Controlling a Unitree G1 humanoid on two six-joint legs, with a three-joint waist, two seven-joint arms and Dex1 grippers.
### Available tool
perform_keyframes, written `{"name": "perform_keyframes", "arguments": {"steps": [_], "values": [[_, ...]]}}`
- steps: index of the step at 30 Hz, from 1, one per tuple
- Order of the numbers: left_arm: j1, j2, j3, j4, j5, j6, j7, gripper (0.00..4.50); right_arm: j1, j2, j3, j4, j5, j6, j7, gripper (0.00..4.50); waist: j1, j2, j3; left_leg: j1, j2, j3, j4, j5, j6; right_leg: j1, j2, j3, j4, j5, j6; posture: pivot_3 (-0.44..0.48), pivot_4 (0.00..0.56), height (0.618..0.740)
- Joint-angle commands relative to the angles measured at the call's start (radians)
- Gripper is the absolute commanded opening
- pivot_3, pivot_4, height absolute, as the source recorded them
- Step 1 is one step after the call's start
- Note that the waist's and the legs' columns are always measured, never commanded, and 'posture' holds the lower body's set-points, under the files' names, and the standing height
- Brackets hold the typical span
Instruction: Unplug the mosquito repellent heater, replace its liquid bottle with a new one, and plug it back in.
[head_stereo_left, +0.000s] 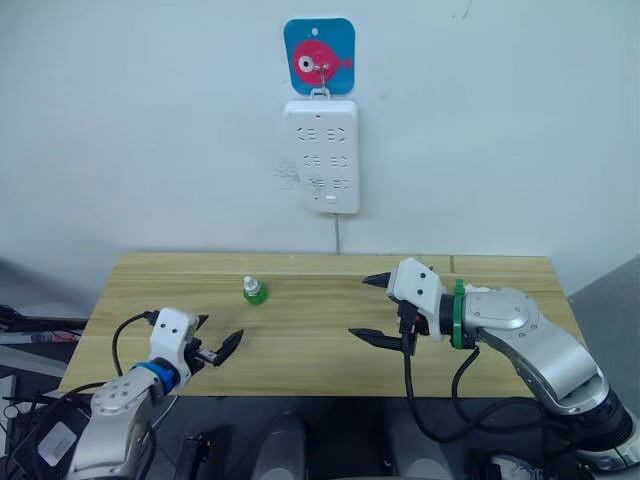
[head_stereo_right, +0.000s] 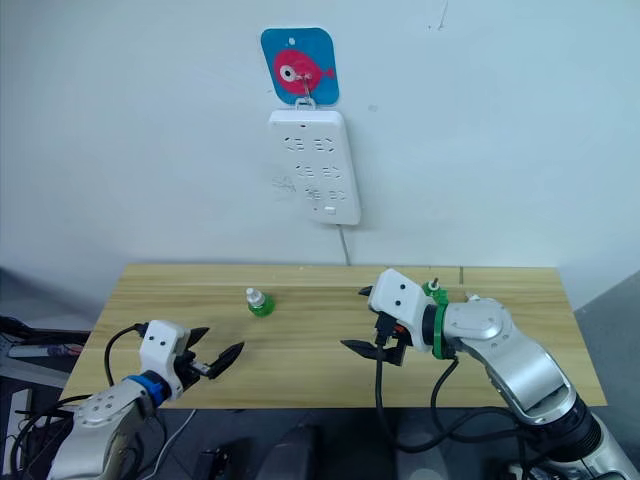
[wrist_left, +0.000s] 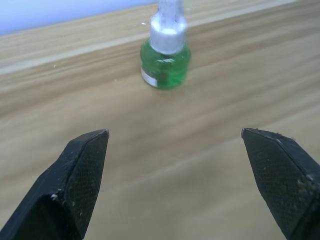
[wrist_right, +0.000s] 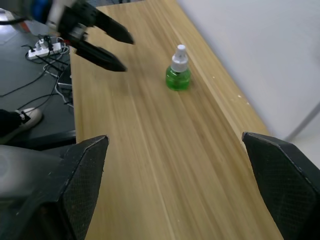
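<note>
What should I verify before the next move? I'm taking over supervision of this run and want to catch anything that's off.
1. Left gripper ready to grasp: ok, jaws apart and holding nothing.
2. Right gripper free: ok, jaws wide apart and holding nothing, above the table.
3. Green bottle stable: ok, upright on the table, touching neither gripper.
4. Left gripper lined up with the bottle: ok, the left wrist view has it ahead, roughly between the jaws.
5. Heater plugged into the power strip on the wall: not ok, nothing sits in its visible sockets.
6. Where the heater is: cannot tell.
</note>
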Motion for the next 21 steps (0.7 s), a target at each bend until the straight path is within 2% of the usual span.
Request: {"name": "perform_keyframes", "arguments": {"steps": [1,11,17,21], "values": [[-0.038,-0.01,-0.035,0.058,0.027,-0.048,-0.003,4.5,-0.012,0.006,-0.003,-0.074,0.033,0.064,-0.019,4.47,-0.006,-0.001,0.009,-0.001,0.0,0.0,0.0,0.0,0.0,-0.001,0.0,0.0,0.0,0.0,0.0,-0.079,0.323,0.734],[-0.216,-0.079,-0.094,0.289,0.086,-0.153,0.06,4.5,0.025,-0.043,-0.029,-0.23,0.166,0.225,-0.014,4.47,-0.03,-0.004,0.054,-0.01,0.0,-0.002,0.001,0.0,0.0,-0.008,-0.001,-0.001,0.001,0.0,0.0,-0.131,0.371,0.734],[-0.311,-0.118,-0.065,0.442,0.078,-0.212,0.112,4.5,0.015,-0.066,-0.042,-0.242,0.201,0.254,-0.027,4.47,-0.044,-0.004,0.056,-0.01,0.0,-0.001,0.001,0.0,0.0,-0.008,-0.001,-0.001,0.001,0.001,0.001,-0.148,0.368,0.734],[-0.308,-0.106,-0.072,0.487,0.101,-0.277,0.125,4.5,0.024,-0.086,-0.05,-0.243,0.217,0.259,-0.027,4.47,-0.05,-0.004,0.056,-0.01,0.0,-0.001,0.001,0.0,0.0,-0.008,-0.001,-0.001,0.001,0.001,0.001,-0.149,0.364,0.734]]}}
